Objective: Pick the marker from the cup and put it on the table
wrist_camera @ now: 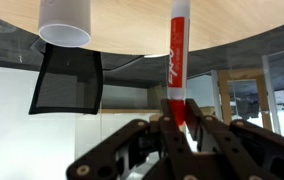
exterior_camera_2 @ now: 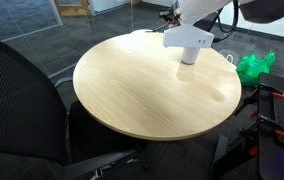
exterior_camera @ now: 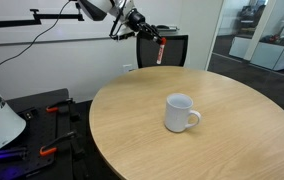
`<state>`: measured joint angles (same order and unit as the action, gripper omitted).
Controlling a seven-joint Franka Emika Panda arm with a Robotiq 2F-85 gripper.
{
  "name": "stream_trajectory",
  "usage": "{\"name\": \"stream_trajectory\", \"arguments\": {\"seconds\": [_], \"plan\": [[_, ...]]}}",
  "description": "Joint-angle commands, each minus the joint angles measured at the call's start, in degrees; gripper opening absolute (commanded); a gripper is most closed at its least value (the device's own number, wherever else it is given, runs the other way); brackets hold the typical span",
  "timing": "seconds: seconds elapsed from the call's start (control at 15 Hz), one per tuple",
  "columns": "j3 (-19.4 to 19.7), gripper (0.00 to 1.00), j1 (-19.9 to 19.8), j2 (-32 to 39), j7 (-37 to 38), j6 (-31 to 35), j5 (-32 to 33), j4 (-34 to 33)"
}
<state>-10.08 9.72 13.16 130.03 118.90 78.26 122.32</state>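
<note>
My gripper (exterior_camera: 148,33) is shut on the marker (exterior_camera: 159,50), a red stick, and holds it high above the far edge of the round wooden table (exterior_camera: 182,150). In the wrist view, which stands upside down, the marker (wrist_camera: 176,60) sticks out from between the fingers (wrist_camera: 179,120) towards the table (wrist_camera: 242,20). The white mug (exterior_camera: 180,113) stands upright near the table's middle with its handle to the right, well apart from the gripper. The mug also shows in the wrist view (wrist_camera: 64,20) and in an exterior view (exterior_camera_2: 188,40).
A black mesh chair (exterior_camera: 167,50) stands behind the table under the gripper; another black chair (exterior_camera_2: 17,100) is close to the table's edge. A black frame with orange clamps (exterior_camera: 47,110) is beside the table. A green bag (exterior_camera_2: 252,66) lies past the table's rim.
</note>
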Motion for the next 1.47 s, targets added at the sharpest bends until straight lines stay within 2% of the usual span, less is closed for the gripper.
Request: {"name": "stream_trajectory", "arguments": {"seconds": [0.0,0.2,0.73,1.27,1.33,1.4], "plan": [[-0.4,0.05,0.2,5.5,-8.2,1.8,-3.5,-6.2],[-0.4,0.05,0.1,9.2,-15.8,3.8,-7.8,-9.7],[0.9,0.05,-1.3,18.0,-39.2,14.5,-21.9,-16.4],[4.8,0.05,0.2,26.9,-60.0,13.6,-41.7,-25.9],[5.6,0.11,0.7,27.7,-61.8,13.2,-43.8,-27.0],[6.4,0.13,1.3,28.3,-63.3,12.9,-45.7,-28.0]]}}
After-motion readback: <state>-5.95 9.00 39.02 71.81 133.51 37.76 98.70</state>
